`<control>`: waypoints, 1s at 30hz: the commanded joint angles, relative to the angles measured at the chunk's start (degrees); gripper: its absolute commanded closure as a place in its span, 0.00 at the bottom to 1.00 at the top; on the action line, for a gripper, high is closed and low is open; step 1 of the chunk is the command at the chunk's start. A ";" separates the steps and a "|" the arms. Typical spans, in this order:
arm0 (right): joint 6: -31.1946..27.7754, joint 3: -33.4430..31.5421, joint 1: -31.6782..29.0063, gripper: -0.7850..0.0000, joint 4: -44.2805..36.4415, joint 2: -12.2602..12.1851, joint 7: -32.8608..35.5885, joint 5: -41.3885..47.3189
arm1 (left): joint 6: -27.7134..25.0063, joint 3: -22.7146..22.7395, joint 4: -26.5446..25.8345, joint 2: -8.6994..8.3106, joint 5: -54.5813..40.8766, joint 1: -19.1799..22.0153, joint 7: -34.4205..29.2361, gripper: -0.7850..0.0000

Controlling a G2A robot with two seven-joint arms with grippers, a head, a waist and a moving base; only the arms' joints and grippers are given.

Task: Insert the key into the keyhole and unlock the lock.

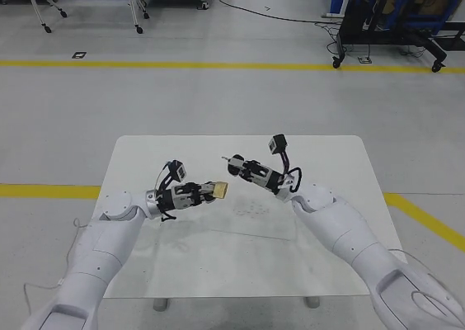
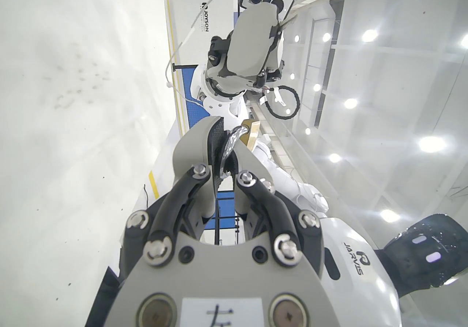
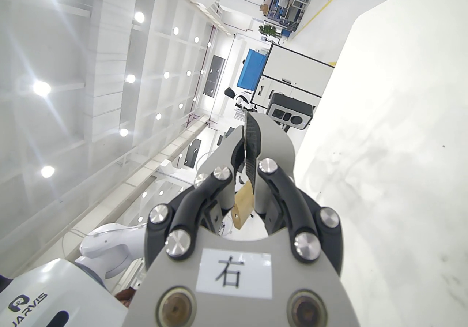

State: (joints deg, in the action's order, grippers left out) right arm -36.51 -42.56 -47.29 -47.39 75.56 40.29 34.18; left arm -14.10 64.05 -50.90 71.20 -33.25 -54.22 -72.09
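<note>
1. Left gripper (image 1: pixel 206 191) is closed narrow on the lock (image 1: pixel 217 190). The left wrist view has its pads (image 2: pixel 215 134) pinching the steel shackle (image 2: pixel 234 136), and the brass body (image 2: pixel 252 132) sticks out past the fingertips.
2. Right gripper (image 1: pixel 234 163) is pinched tight on the key (image 1: pixel 225 158). In the left wrist view the key (image 2: pixel 288 22) pokes out of that gripper (image 2: pixel 278 26) as a thin blade. In the right wrist view it sits edge-on between the pads (image 3: pixel 252 145), hard to make out.
3. Both are held in the air over the middle of the table (image 1: pixel 340 247); neither rests on it.
4. Key relation: the lock sits nearer the robot than the key tip and slightly left of it. They are close but apart, no contact.
5. Axes: the lock's long axis runs left-right with the free brass end pointing right. The key shaft runs left-right too, tip pointing left and a bit far. So they face each other but are offset, the key on the far side.
6. The right wrist view shows the lock (image 3: pixel 243 206) beyond the right gripper (image 3: pixel 248 140). I cannot tell which face takes the key.
7. Judgement: still at the align step, not inserted. The next move needs the key tip brought near and in line with the lock's end. The right arm is the one to close the gap.
</note>
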 commanded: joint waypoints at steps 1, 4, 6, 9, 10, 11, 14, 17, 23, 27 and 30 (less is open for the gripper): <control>-0.65 0.39 0.47 1.00 0.83 0.33 1.83 -0.87 | -0.26 -0.21 0.48 0.03 0.92 0.40 1.04 1.00; -1.70 0.75 0.55 1.00 0.87 0.65 4.89 -1.53 | 0.41 -0.17 1.21 0.08 0.51 0.70 1.72 1.00; -2.52 0.55 0.33 1.00 0.67 0.75 6.24 -1.26 | 0.90 -0.01 1.64 0.07 0.17 0.91 2.01 1.00; -3.55 0.10 -0.15 1.00 0.28 0.82 7.37 -1.12 | 2.11 0.16 2.12 0.07 -0.44 1.25 2.05 1.00; -3.69 -0.04 -0.30 1.00 0.12 0.84 7.51 -1.25 | 2.68 0.18 2.35 0.06 -0.55 1.37 2.10 1.00; -3.95 -0.21 -0.47 1.00 -0.11 0.84 7.75 -1.27 | 3.13 0.19 2.47 0.06 -0.60 1.55 2.12 1.00; -4.11 -1.26 -0.95 1.00 -0.35 0.78 7.12 -0.67 | 5.08 0.37 3.18 0.04 -1.42 1.86 1.86 1.00; -4.09 -1.71 -1.23 1.00 -0.81 0.79 6.78 0.07 | 6.25 0.63 3.57 0.01 -1.90 2.11 2.34 1.00; -4.09 -1.71 -1.23 1.00 -0.81 0.79 6.78 0.07 | 6.25 0.63 3.57 0.01 -1.90 2.11 2.34 1.00; -4.09 -1.71 -1.23 1.00 -0.81 0.79 6.78 0.07 | 6.85 -0.21 1.23 -0.16 3.38 1.31 8.98 1.00; -0.76 -2.31 -2.31 1.00 -3.75 0.63 6.93 0.79 | 11.77 -0.88 -0.62 -0.01 4.26 0.38 13.85 1.00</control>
State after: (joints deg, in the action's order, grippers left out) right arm -38.56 -44.27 -49.26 -50.15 76.34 47.96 34.93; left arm -4.59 63.40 -50.94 71.14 -29.13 -53.58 -60.19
